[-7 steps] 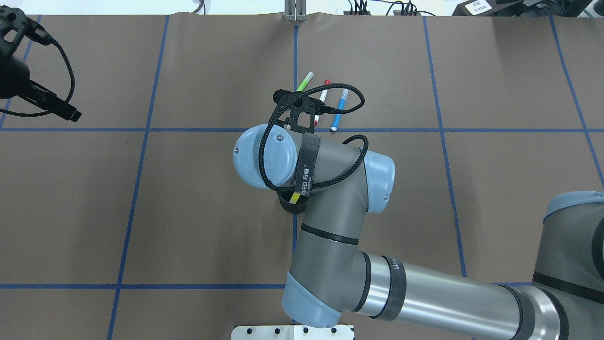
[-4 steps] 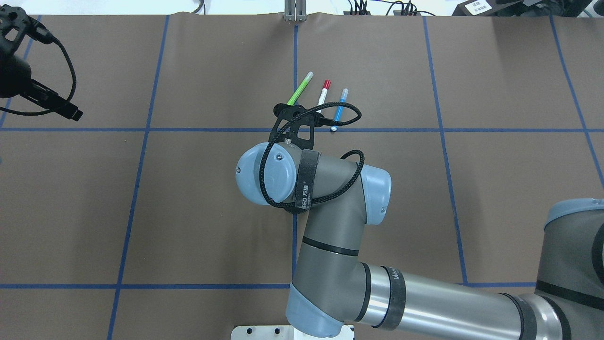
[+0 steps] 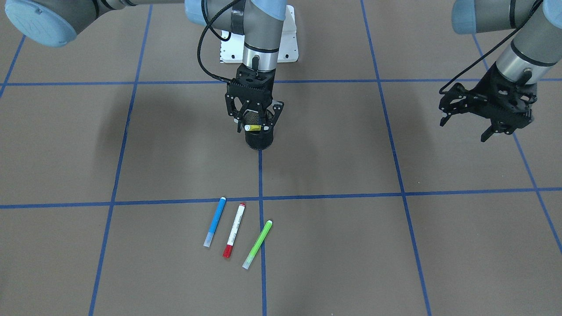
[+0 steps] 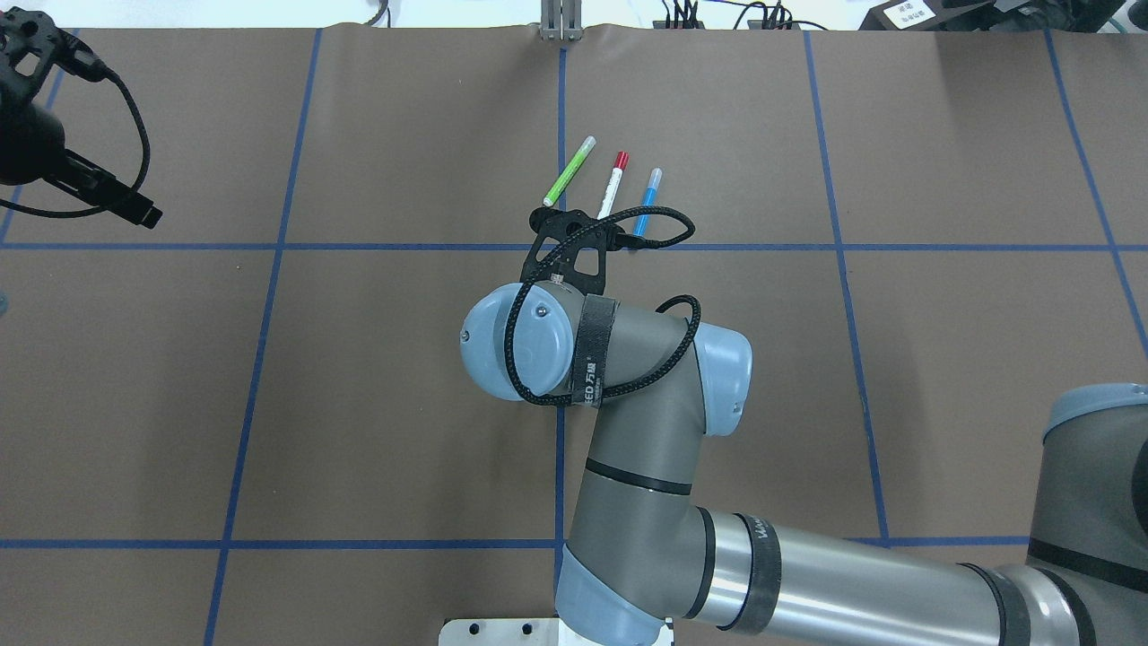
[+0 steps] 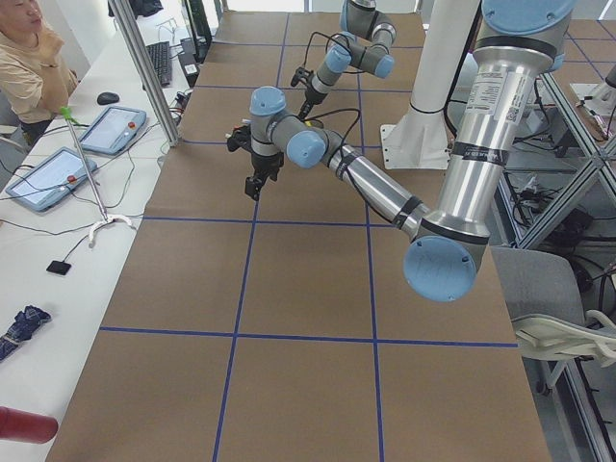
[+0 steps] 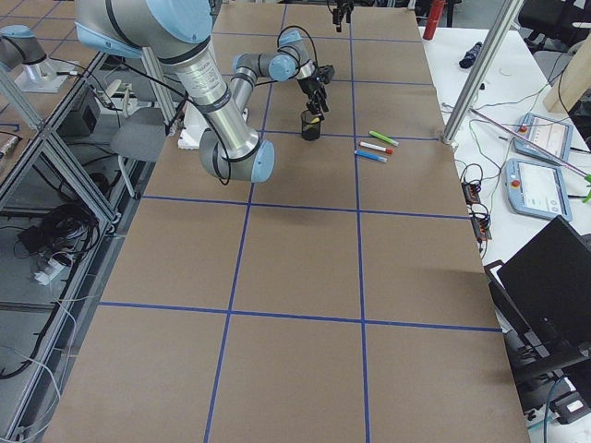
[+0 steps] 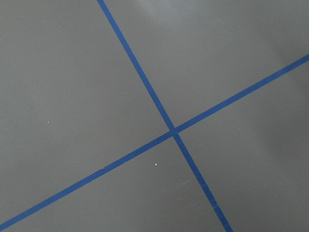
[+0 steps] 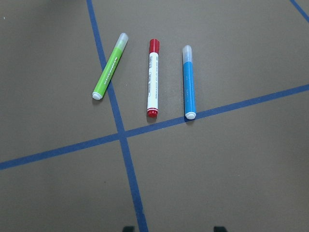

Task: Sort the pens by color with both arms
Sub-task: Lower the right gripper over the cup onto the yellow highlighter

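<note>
Three pens lie side by side on the brown mat: light green (image 4: 569, 170), white with red ends (image 4: 614, 184) and blue (image 4: 647, 202). They also show in the right wrist view: green (image 8: 110, 66), red (image 8: 153, 77), blue (image 8: 189, 82). The yellow pen (image 3: 254, 127) leans in the black mesh cup (image 3: 259, 139), its end above the rim. My right gripper (image 3: 257, 124) hangs open right over the cup, fingers either side of the yellow pen. In the overhead view the arm hides the cup and the gripper. My left gripper (image 3: 465, 127) is open and empty, far off to the side.
Blue tape lines divide the mat into squares. The white base mount (image 3: 287, 44) stands behind the cup. An operator and tablets are beyond the table's far long edge in the exterior left view (image 5: 29, 48).
My right arm has come down a little and covers the cup in the overhead view. The three pens on the mat show more fully. The left arm has hardly moved.
</note>
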Robot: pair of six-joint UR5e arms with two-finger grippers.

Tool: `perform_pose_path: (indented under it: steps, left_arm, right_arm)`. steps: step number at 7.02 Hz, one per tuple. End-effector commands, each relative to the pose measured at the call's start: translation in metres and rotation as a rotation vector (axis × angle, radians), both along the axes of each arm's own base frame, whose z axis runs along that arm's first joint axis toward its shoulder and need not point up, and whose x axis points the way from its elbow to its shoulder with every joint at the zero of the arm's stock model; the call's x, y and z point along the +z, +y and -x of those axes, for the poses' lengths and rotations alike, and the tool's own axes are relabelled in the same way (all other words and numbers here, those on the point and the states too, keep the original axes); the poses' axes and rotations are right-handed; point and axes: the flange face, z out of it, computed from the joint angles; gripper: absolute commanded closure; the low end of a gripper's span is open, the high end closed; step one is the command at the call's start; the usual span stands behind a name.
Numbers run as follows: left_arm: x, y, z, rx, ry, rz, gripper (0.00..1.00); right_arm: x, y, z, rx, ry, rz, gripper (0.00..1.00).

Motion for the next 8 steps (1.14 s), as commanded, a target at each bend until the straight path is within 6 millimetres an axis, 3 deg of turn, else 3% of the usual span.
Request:
perform_pose_path:
  steps: [1,5,7,8]
  left_arm:
    - [-0.001,-0.001,0.0,-0.002,0.001,0.0,0.01]
    - [-0.006,-0.002,-0.002,-0.014,0.008,0.008,0.01]
    - [-0.005,-0.002,-0.003,-0.012,0.008,0.009,0.01]
    - [-0.005,-0.002,-0.003,-0.012,0.007,0.009,0.01]
  right_arm:
    - [0.007,0.007,0.004,-0.011,0.009,0.003,0.43]
    - [0.019,0.021,-0.003,-0.021,0.013,-0.007,0.53]
    - [0.018,0.023,-0.003,-0.025,0.013,-0.006,0.69]
    - [0.016,0.023,-0.003,-0.025,0.01,-0.007,0.72]
